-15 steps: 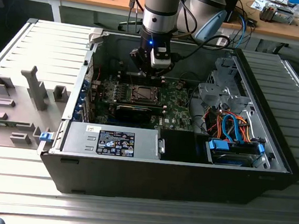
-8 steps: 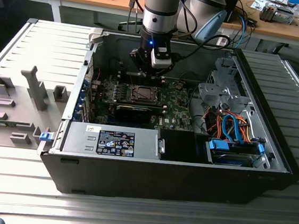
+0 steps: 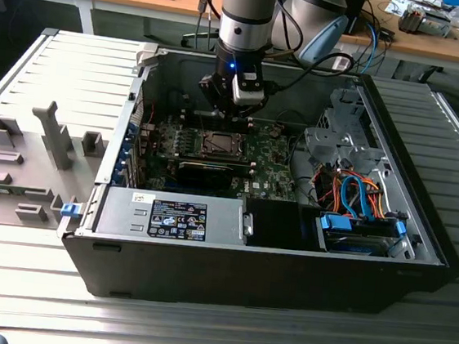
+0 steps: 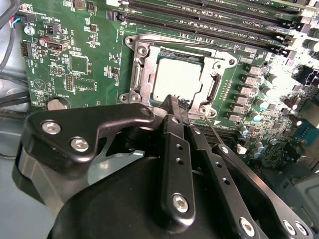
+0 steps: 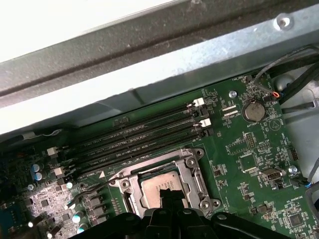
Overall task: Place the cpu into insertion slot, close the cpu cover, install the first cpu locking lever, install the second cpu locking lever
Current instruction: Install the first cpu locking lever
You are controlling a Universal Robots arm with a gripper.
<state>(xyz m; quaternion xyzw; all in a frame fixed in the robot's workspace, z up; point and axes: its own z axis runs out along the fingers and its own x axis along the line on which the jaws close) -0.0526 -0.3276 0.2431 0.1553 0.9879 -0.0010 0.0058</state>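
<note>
From the exterior view's left: a grey tray [image 3: 16,168] of plastic fixtures lies beside the open computer case [image 3: 420,233]. Inside, on the green board [image 3: 274,177], the cpu [image 4: 178,79] already sits in the insertion slot [image 4: 137,74], and the cpu cover [image 4: 213,67] looks down around it. A thin locking lever [image 4: 215,133] angles free, so the levers look undone. The gripper [image 4: 175,105] hovers at the socket's edge, fingers pressed together, pinching nothing. Cables fill the case's right bay.

the cpu [image 4: 178,79] sits in the insertion slot [image 4: 138,74] on the circuit board [image 4: 79,64], with the cpu cover [image 4: 215,85] over its edges. the gripper [image 4: 175,107] hangs just above the slot's edge.
</note>
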